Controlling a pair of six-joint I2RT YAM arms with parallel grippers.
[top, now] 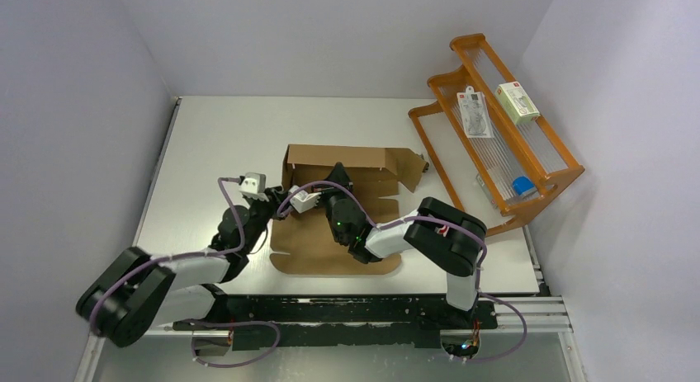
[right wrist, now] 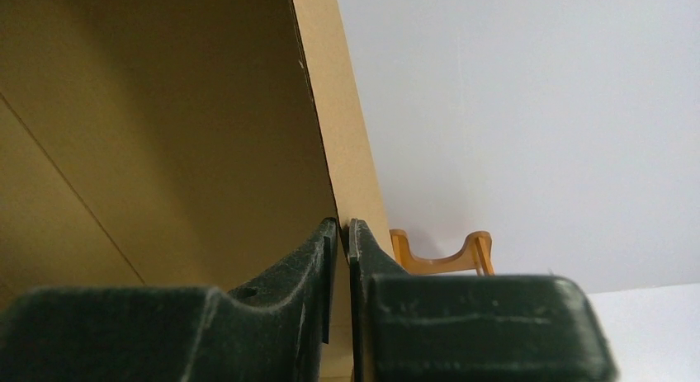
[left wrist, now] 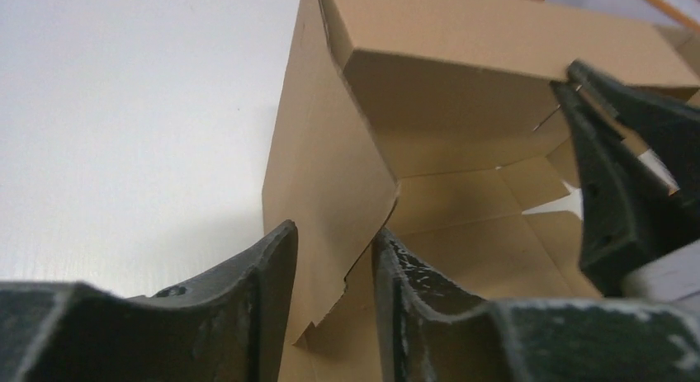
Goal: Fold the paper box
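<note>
The paper box [top: 330, 233], plain brown cardboard, lies partly folded in the middle of the white table [top: 215, 143], with its back wall [top: 338, 157] standing up. My left gripper [top: 277, 204] is at the box's left side. In the left wrist view its jaws [left wrist: 334, 231] stand open, with the raised side flap [left wrist: 326, 184] loose between them. My right gripper [top: 337, 174] reaches over the box floor to the back wall. In the right wrist view its jaws [right wrist: 342, 224] are shut on that wall's thin edge [right wrist: 347, 151]. Both right fingers show in the left wrist view.
An orange wooden rack [top: 495, 139] stands at the table's right, close to the box's right flap [top: 410, 169]. It holds a white-and-green carton [top: 517, 101], a blister pack [top: 474, 111] and a small blue item [top: 522, 186]. White walls close in behind and on both sides.
</note>
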